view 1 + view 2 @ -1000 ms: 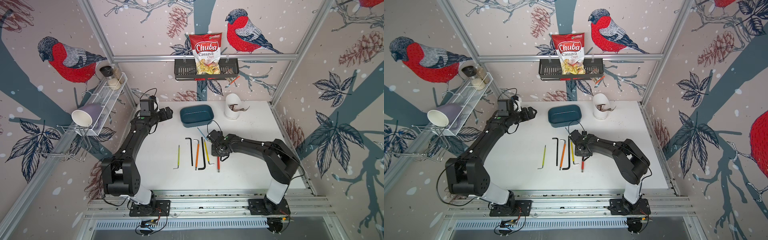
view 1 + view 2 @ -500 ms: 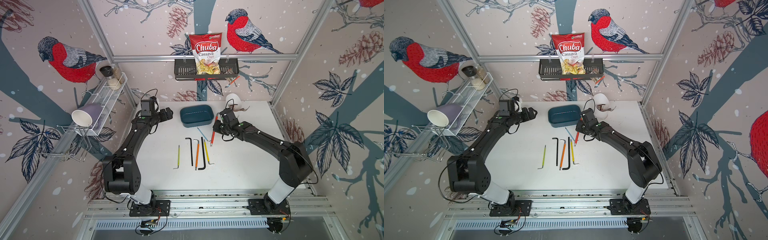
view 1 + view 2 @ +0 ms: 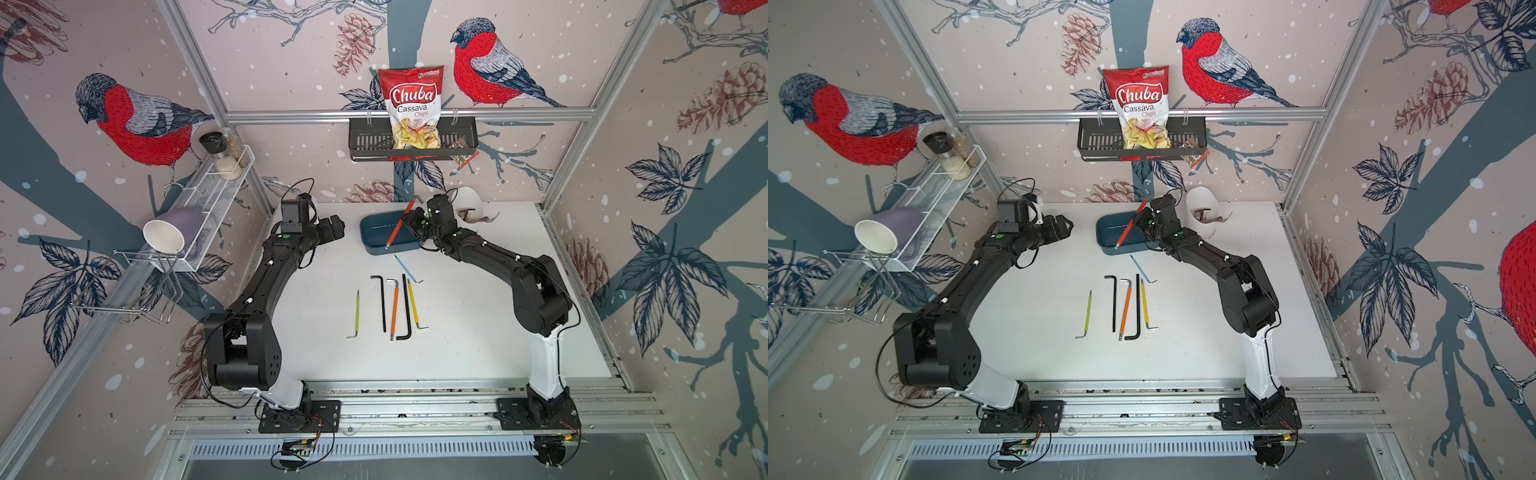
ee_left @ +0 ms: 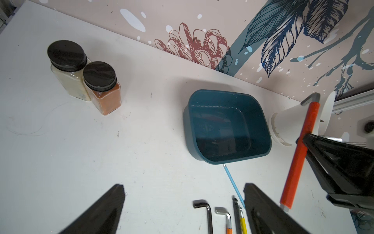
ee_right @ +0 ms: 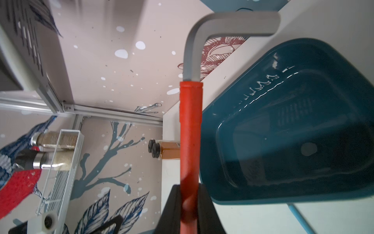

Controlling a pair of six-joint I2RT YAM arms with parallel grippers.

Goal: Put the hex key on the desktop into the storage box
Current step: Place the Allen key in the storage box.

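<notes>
The red-sleeved steel hex key (image 3: 397, 226) is held aloft at the shallow teal plastic storage box (image 3: 372, 230). Its shaft runs from one o'clock to seven, pinched mid-sleeve by the right gripper (image 3: 409, 220). The box floor lies toward the gripper's eight o'clock.

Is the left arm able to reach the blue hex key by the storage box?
Probably yes: the left gripper is open, with bare desktop between it and the blue hex key; the right gripper hangs close, beside the storage box.
</notes>
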